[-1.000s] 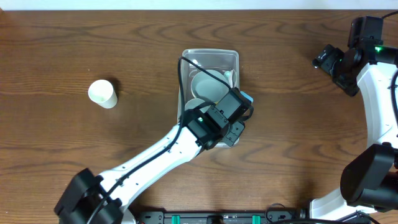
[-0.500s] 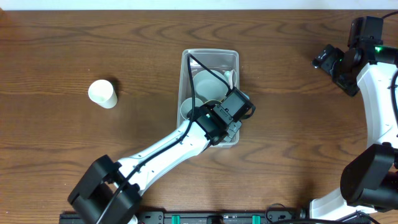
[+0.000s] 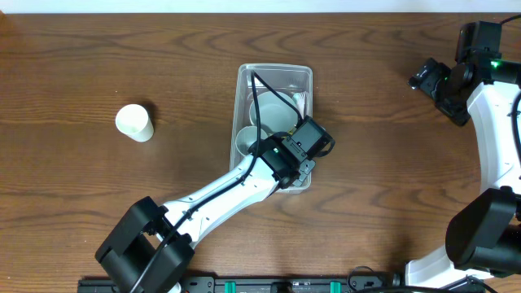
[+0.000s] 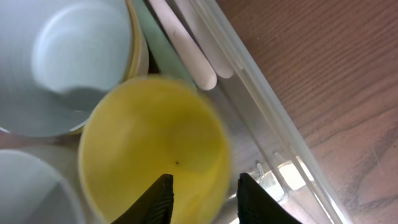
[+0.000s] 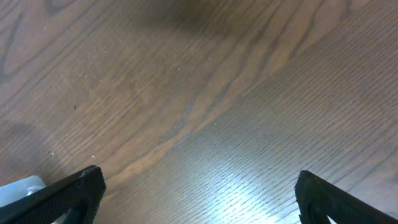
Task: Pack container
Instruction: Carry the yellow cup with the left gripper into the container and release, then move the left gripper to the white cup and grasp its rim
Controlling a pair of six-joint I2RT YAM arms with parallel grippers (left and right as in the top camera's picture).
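Observation:
The clear container (image 3: 277,70) stands at mid-table, and its wall (image 4: 273,124) runs past my left wrist camera. Inside it lie a white bowl (image 3: 273,114) nested on a yellow one, a white cup (image 3: 246,141), white utensil handles (image 4: 186,43) and a blurred yellow cup (image 4: 149,143). My left gripper (image 3: 299,156) hangs over the container's near right corner. In the left wrist view the left gripper (image 4: 204,190) is open a little; one finger is inside the yellow cup, the other outside its rim, with slack around the wall. My right gripper (image 3: 425,77) is open wide over bare wood, holding nothing (image 5: 199,193).
A white paper cup (image 3: 134,123) stands alone on the wooden table (image 3: 163,49) at the left. The right arm's white links (image 3: 496,114) run along the right edge. A dark rail (image 3: 285,285) lines the front edge.
My left gripper has shifted slightly left and deeper over the container. Its jaws have parted from shut, loosening on the yellow cup. The right arm has not moved.

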